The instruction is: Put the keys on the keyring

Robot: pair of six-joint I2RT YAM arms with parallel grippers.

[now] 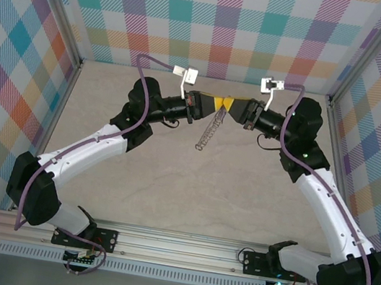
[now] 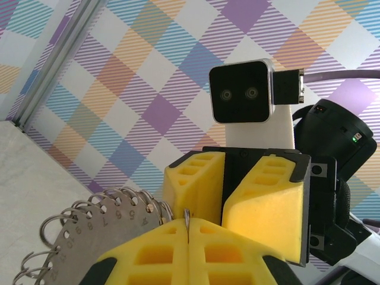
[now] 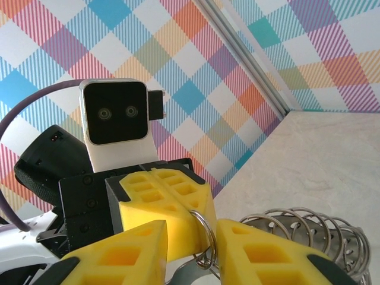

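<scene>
**Keyring held in mid-air on a thin edge grip**

Above the table [image 1: 168, 190] my two grippers meet tip to tip. My left gripper [image 2: 187, 228] is closed tight on a thin metal edge, which I take to be part of the keyring [image 2: 101, 228]. The keyring is a numbered plate edged with wire loops, and it hangs just beside and below those fingers. My right gripper [image 3: 191, 231] stands partly apart with a small ring [image 3: 205, 234] in the gap; I cannot tell whether the pads bear on it.

Risks, in my judgement: the left hold is on an edge only, so a sideways tug from the right could twist the keyring free and drop it. The tips could also collide.

Count: two grippers, one keyring, one small ring.
</scene>
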